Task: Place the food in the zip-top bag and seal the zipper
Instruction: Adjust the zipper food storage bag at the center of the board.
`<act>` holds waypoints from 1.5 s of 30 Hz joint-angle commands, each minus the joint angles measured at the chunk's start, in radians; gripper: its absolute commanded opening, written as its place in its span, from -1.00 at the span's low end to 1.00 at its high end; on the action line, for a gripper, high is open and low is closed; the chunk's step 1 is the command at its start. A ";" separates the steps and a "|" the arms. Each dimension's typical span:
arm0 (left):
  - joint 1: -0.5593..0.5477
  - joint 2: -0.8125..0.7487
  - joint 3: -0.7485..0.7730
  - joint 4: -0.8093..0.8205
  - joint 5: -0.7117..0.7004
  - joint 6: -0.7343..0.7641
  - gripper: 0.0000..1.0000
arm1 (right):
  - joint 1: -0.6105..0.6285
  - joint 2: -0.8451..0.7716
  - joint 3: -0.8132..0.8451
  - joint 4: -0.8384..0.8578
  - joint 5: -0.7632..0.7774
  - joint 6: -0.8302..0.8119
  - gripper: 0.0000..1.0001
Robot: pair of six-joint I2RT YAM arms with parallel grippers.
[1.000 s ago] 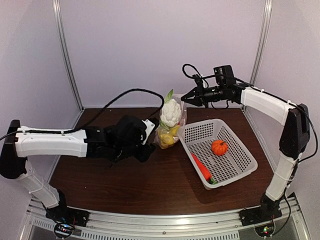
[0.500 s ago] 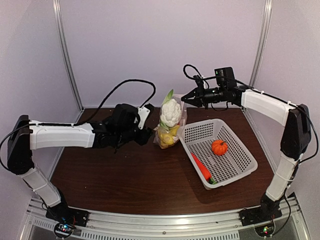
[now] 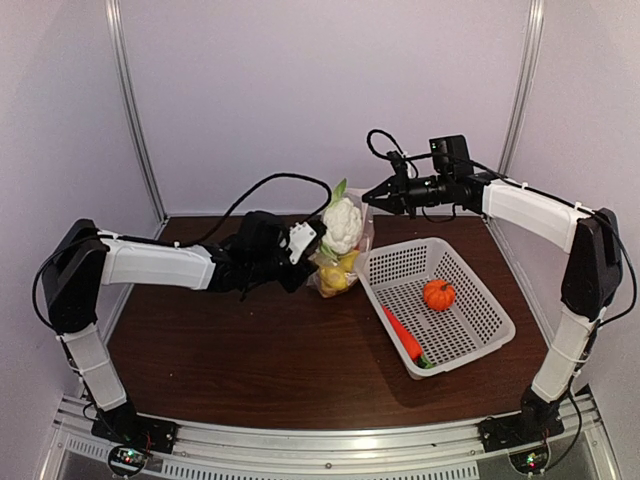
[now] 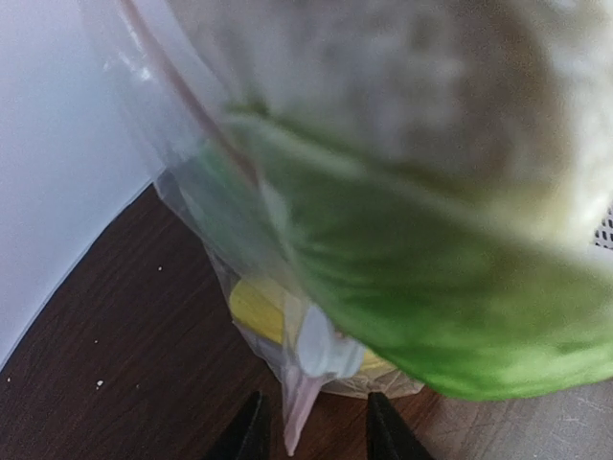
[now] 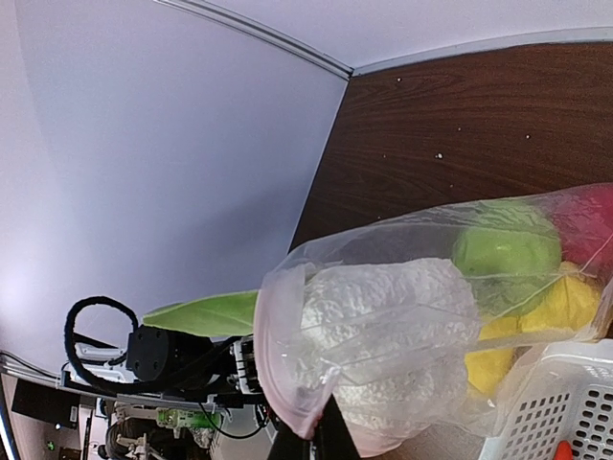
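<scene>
The zip-top bag [image 3: 338,268] stands upright left of the basket, holding yellow lemons [image 3: 340,272], with the white cauliflower's leaf sticking out of its mouth. My right gripper [image 3: 367,197] is shut on the bag's pinkish mouth rim [image 5: 278,383] and holds it up. In the right wrist view the cauliflower [image 5: 383,316], green apple [image 5: 506,254], lemon [image 5: 565,299] and red pepper [image 5: 594,216] lie inside the bag. My left gripper [image 3: 316,238] is open at the bag's left side. Its jaws [image 4: 311,439] straddle a hanging plastic strip below the white slider tab [image 4: 326,345].
The white perforated basket [image 3: 470,330] sits right of the bag and holds the orange pumpkin [image 3: 438,294] and the orange carrot [image 3: 403,338]. The cauliflower's green leaf [image 4: 431,287] fills most of the left wrist view. Booth walls stand behind and beside the table.
My left arm has swung right and away from me, bringing its gripper up against the bag's left side. The right gripper and the bag have held still.
</scene>
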 commanded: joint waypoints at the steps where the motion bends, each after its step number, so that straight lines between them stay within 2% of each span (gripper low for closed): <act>1: 0.019 0.015 0.026 0.074 -0.013 0.034 -0.31 | 0.001 -0.046 -0.026 0.041 -0.020 0.006 -1.00; 4: 0.026 0.023 0.032 0.088 -0.018 0.035 -0.35 | 0.000 -0.046 -0.025 0.041 -0.020 0.005 -1.00; 7: 0.029 0.037 0.042 0.104 -0.005 0.039 -0.50 | 0.002 -0.045 -0.024 0.042 -0.020 0.004 -1.00; 13: 0.030 0.048 0.062 0.105 0.022 0.053 -1.00 | 0.000 -0.042 -0.029 0.044 -0.020 0.005 -1.00; 16: 0.029 -0.022 0.077 0.016 0.033 0.053 -1.00 | -0.008 -0.041 -0.019 0.044 -0.028 0.004 -1.00; 20: -0.010 -0.237 0.270 -0.440 0.019 0.014 -1.00 | -0.048 -0.054 0.067 -0.077 0.037 -0.066 -1.00; 23: -0.021 -0.299 0.264 -0.529 0.031 -0.038 -1.00 | -0.058 -0.047 0.157 -0.229 0.172 -0.187 -1.00; 25: -0.059 -0.289 0.335 -0.637 0.021 -0.061 -1.00 | -0.059 -0.044 0.181 -0.256 0.208 -0.209 -1.00; 27: -0.072 -0.327 0.302 -0.616 -0.064 -0.062 -1.00 | -0.058 -0.053 0.172 -0.251 0.228 -0.205 -1.00; 29: -0.077 -0.330 0.345 -0.643 -0.012 -0.084 -1.00 | -0.057 -0.057 0.153 -0.227 0.206 -0.181 -1.00; 32: -0.052 -0.296 0.335 -0.671 -0.102 -0.043 -1.00 | -0.052 -0.065 0.126 -0.171 0.173 -0.146 -1.00; 34: -0.056 -0.252 0.388 -0.724 0.002 -0.060 -1.00 | -0.044 -0.084 0.101 -0.123 0.136 -0.112 -1.00; 36: -0.060 -0.237 0.341 -0.675 -0.035 -0.060 -1.00 | -0.024 -0.112 0.082 -0.113 0.130 -0.112 -1.00; 38: -0.068 -0.228 0.346 -0.663 -0.010 -0.061 -1.00 | 0.004 -0.134 0.059 -0.116 0.124 -0.122 -1.00; 40: -0.075 -0.245 0.300 -0.574 -0.020 -0.090 -1.00 | 0.023 -0.146 0.026 -0.122 0.146 -0.134 -1.00; 45: -0.074 -0.243 0.245 -0.495 -0.028 -0.102 -1.00 | 0.044 -0.110 -0.017 -0.166 0.168 -0.220 -0.98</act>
